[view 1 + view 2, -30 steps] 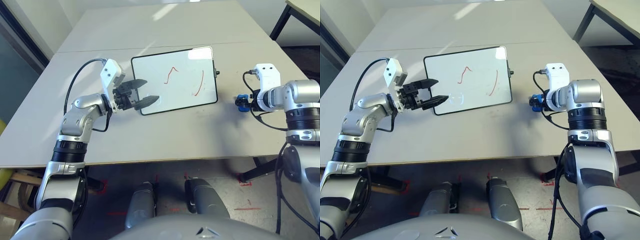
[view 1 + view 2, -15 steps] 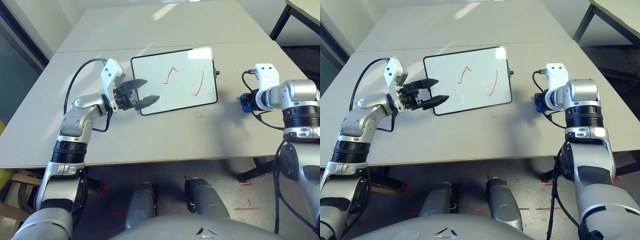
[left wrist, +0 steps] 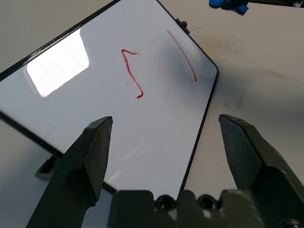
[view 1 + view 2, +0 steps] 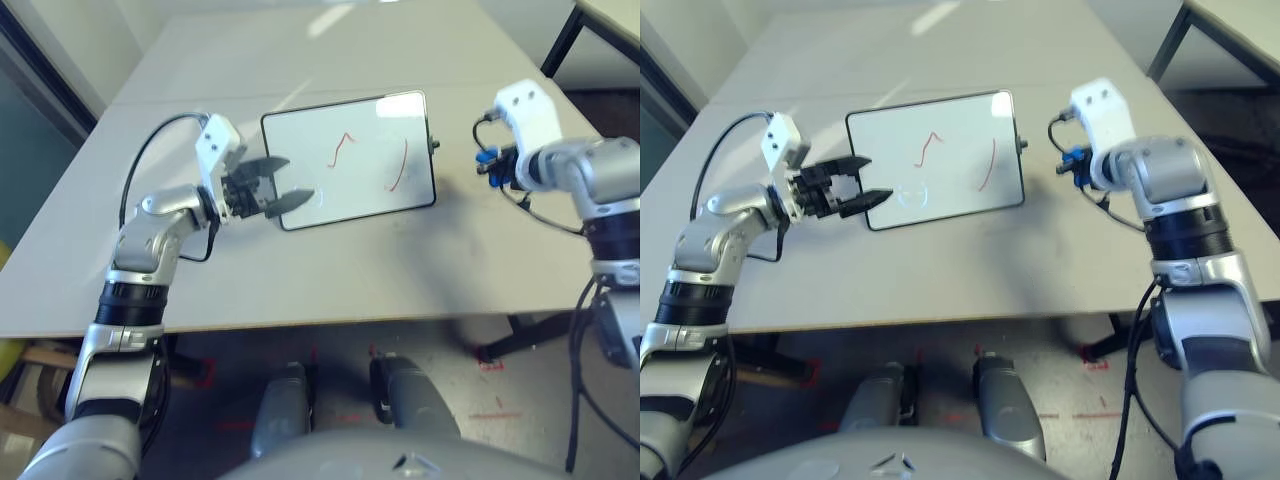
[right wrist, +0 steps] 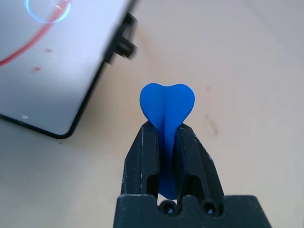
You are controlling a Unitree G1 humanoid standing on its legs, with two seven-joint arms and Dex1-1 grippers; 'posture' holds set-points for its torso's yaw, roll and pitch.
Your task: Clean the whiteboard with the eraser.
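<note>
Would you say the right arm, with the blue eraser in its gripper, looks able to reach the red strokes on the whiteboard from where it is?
Probably yes: the right gripper holds the bright blue eraser beside the black-framed whiteboard, with bare table between them and the red strokes.

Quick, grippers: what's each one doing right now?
Left gripper: open, holding nothing, at the whiteboard's edge.
Right gripper: shut on the eraser.

text: none legible | whiteboard (image 4: 348, 160): two red pen strokes, no readable characters
</note>
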